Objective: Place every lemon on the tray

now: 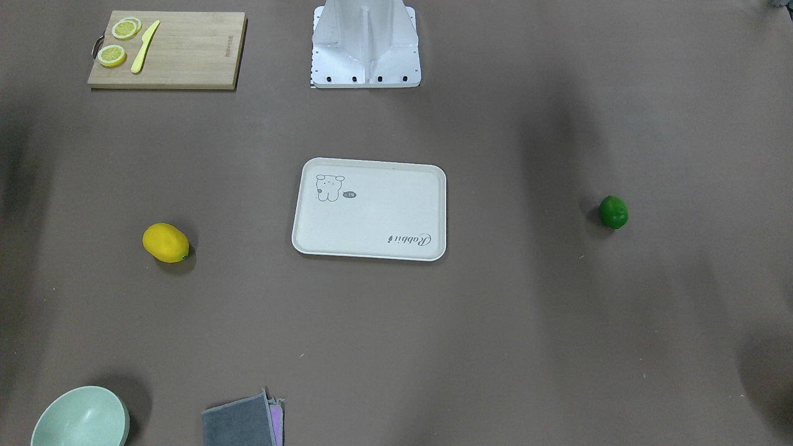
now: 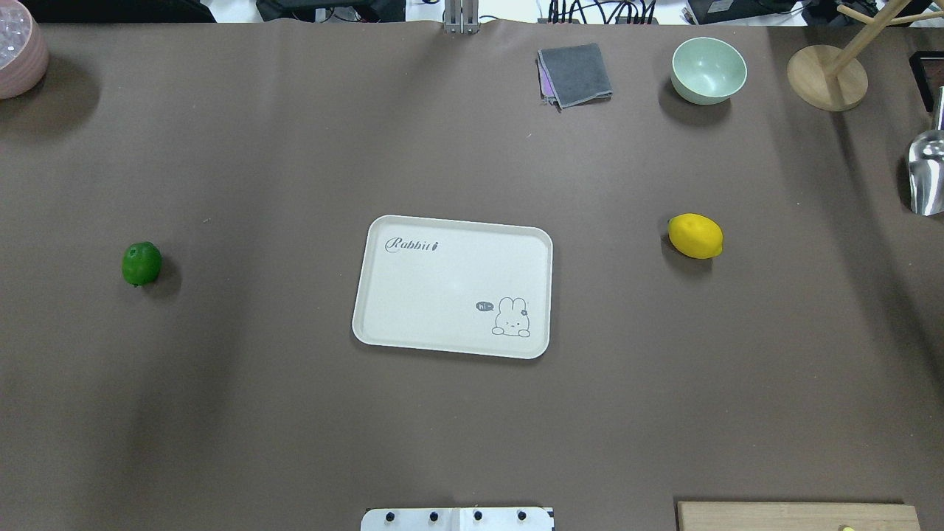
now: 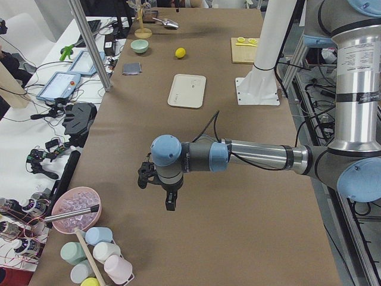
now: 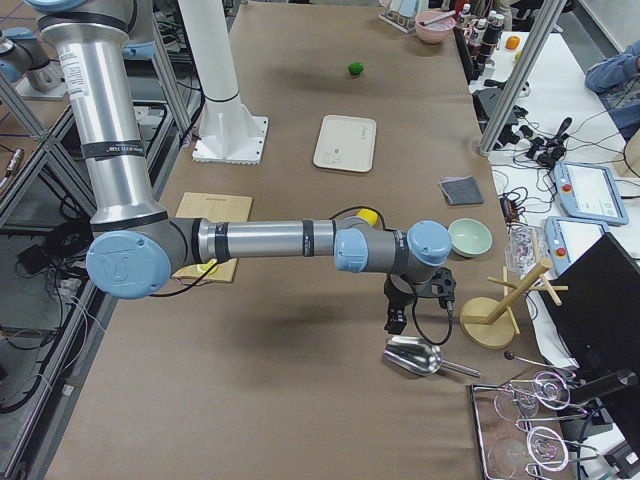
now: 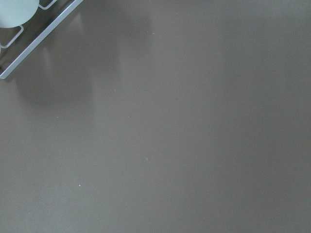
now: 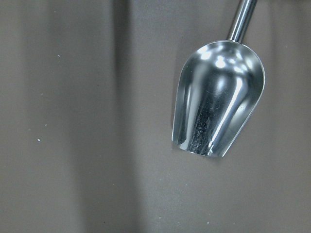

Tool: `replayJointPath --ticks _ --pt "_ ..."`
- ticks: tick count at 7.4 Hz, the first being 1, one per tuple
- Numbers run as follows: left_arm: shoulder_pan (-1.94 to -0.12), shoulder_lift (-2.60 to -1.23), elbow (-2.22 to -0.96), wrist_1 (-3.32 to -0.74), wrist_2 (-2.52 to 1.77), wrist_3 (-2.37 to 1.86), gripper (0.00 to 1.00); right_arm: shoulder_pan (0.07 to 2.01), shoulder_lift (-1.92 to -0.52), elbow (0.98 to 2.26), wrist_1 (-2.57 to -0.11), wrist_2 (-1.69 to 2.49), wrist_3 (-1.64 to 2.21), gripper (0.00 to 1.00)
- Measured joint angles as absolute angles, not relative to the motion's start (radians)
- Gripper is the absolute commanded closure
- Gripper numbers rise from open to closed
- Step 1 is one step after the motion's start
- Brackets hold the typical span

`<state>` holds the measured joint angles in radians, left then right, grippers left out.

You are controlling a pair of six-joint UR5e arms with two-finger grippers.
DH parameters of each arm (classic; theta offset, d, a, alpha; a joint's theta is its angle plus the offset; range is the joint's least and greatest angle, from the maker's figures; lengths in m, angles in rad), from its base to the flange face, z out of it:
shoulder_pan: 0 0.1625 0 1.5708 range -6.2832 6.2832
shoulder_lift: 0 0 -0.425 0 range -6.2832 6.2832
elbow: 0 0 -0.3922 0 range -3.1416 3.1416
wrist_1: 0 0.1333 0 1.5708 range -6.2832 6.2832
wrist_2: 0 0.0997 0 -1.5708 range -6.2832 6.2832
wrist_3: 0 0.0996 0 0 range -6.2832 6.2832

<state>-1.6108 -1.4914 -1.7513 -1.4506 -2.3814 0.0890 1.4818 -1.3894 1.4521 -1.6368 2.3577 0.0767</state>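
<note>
The cream-white tray (image 2: pixel 451 286) lies in the middle of the table with nothing on it. The yellow lemon (image 2: pixel 695 236) lies on the brown table to the tray's right in the overhead view. The dark green lemon (image 2: pixel 141 263) lies far to its left. Both are well apart from the tray. My left gripper (image 3: pixel 168 202) shows only in the exterior left view, not far from the green lemon, near that table end. My right gripper (image 4: pixel 393 322) shows only in the exterior right view, above a metal scoop. I cannot tell whether either is open or shut.
A wooden cutting board (image 1: pixel 167 49) with lemon slices and a yellow knife lies beside the robot base (image 1: pixel 365 43). A green bowl (image 2: pixel 708 70), a grey cloth (image 2: pixel 575 74), a wooden stand (image 2: pixel 826 77) and the metal scoop (image 6: pixel 218 107) are on the right side. A pink bowl (image 2: pixel 18 48) stands far left.
</note>
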Motion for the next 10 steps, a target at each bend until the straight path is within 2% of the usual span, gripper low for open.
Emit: replayJointPath --ticks 3,7,10 --pt "-1.541 -1.53 -1.766 -1.457 -2.334 -0.107 0.03 1.482 -1.389 1.458 -1.637 2.358 0.078 0.0" --pt "-1.302 -1.662 -1.802 -1.481 -2.331 -0.439 0.03 1.481 -1.382 1.466 -1.637 2.358 0.087 0.01" --pt "-1.102 -1.693 -1.765 -1.683 -2.321 -0.604 0.03 1.462 -1.386 1.498 -1.638 2.407 0.191 0.01"
